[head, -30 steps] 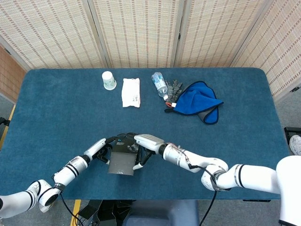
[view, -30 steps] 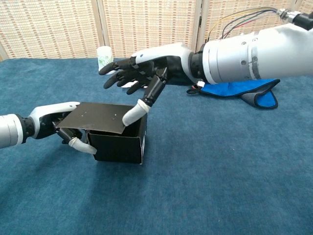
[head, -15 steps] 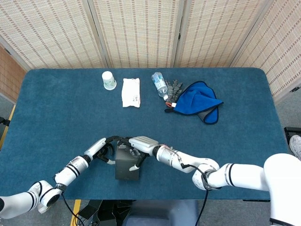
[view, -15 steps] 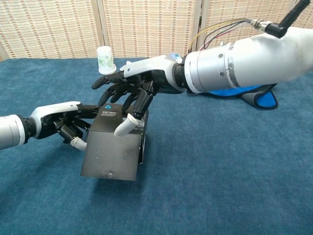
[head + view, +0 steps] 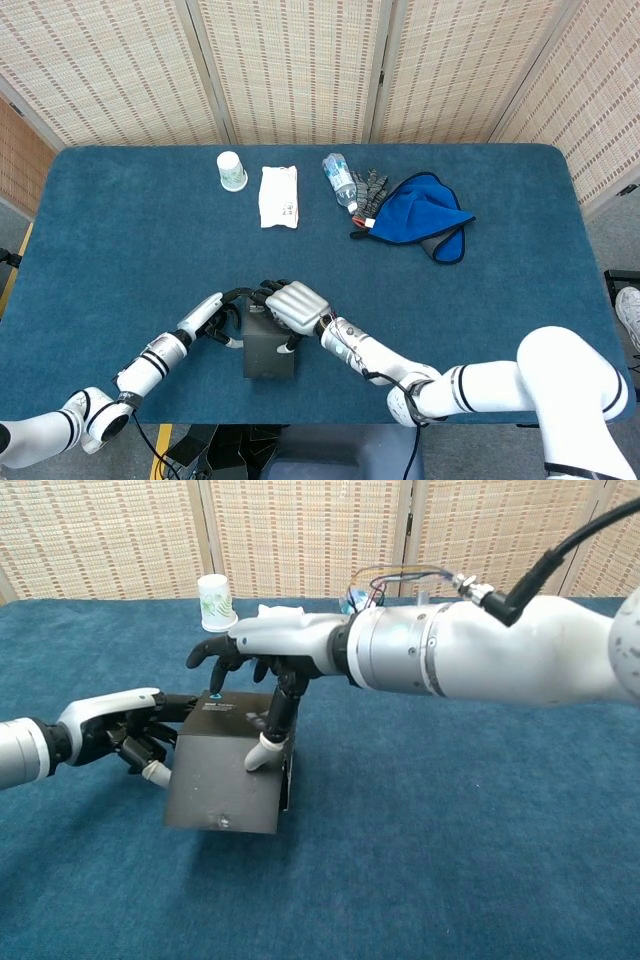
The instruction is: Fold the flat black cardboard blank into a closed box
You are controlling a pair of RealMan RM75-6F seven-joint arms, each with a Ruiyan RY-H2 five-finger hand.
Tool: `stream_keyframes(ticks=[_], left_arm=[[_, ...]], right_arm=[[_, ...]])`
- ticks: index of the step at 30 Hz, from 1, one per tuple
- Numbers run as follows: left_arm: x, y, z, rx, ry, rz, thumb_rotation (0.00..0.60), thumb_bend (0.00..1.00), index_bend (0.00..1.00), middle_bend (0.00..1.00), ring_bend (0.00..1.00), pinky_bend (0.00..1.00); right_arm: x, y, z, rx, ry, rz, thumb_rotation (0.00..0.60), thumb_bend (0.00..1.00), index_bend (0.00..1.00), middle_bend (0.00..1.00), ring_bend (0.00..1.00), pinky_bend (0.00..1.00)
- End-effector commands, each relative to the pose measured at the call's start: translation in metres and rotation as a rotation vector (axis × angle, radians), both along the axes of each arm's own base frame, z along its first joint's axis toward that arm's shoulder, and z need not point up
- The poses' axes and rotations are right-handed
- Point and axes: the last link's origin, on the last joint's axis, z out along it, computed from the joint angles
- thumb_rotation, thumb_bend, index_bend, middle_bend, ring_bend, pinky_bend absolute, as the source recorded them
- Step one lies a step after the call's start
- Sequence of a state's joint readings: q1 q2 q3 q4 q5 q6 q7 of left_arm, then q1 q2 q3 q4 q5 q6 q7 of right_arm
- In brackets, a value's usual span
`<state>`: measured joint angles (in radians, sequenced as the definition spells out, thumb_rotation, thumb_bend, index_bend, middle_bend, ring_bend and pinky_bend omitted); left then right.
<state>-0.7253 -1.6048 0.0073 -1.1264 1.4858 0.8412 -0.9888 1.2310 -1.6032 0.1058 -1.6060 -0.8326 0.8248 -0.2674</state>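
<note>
Both robot hands meet at the black box (image 5: 228, 778), which sits on the near part of the blue counter (image 5: 450, 860), left of centre. Pressing down from above, the right robot hand (image 5: 262, 652) lies spread over the lid, one white fingertip (image 5: 258, 756) planted on the sloping front flap; it grips nothing. Against the box's left side, the left robot hand (image 5: 128, 730) has its dark fingers curled at the upper edge, touching the cardboard; whether it pinches a flap I cannot tell. In the head view the right robot hand (image 5: 294, 304) covers the far half of the box (image 5: 268, 352), with the left robot hand (image 5: 218, 318) just beside it.

Well apart, along the counter's far side, stand a paper cup (image 5: 231, 171), a white packet (image 5: 278, 196), a lying plastic bottle (image 5: 340, 180), dark gloves (image 5: 372, 187) and a blue cloth (image 5: 423, 215) in a row from left to right.
</note>
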Motion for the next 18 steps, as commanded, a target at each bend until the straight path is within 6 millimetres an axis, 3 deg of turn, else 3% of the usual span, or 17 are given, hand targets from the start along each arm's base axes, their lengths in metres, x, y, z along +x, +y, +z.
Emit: stream_keyframes(ticks=[1,8,12,18], left_arm=[[-0.001,-0.001,-0.001,0.003,0.008,0.005,0.600,0.08,0.26,0.31,0.54,0.80],[-0.003,-0.001,0.001,0.020,0.037,0.017,0.600,0.08,0.25,0.31,0.42,0.76],[-0.003,-0.001,0.003,0.027,0.059,0.016,0.600,0.08,0.24,0.31,0.30,0.74],[-0.001,-0.003,0.008,0.020,0.081,0.010,0.600,0.08,0.22,0.25,0.15,0.54]], right_arm=[[0.001,0.017,-0.012,-0.050,0.039,0.023,0.600,0.00,0.09,0.19,0.13,0.17],[-0.005,0.026,-0.025,-0.126,0.065,0.052,0.600,0.00,0.11,0.21,0.13,0.17],[-0.010,0.027,-0.030,-0.159,0.076,0.063,0.600,0.00,0.12,0.21,0.13,0.17],[-0.013,0.021,-0.033,-0.192,0.082,0.063,0.600,0.00,0.12,0.21,0.13,0.17]])
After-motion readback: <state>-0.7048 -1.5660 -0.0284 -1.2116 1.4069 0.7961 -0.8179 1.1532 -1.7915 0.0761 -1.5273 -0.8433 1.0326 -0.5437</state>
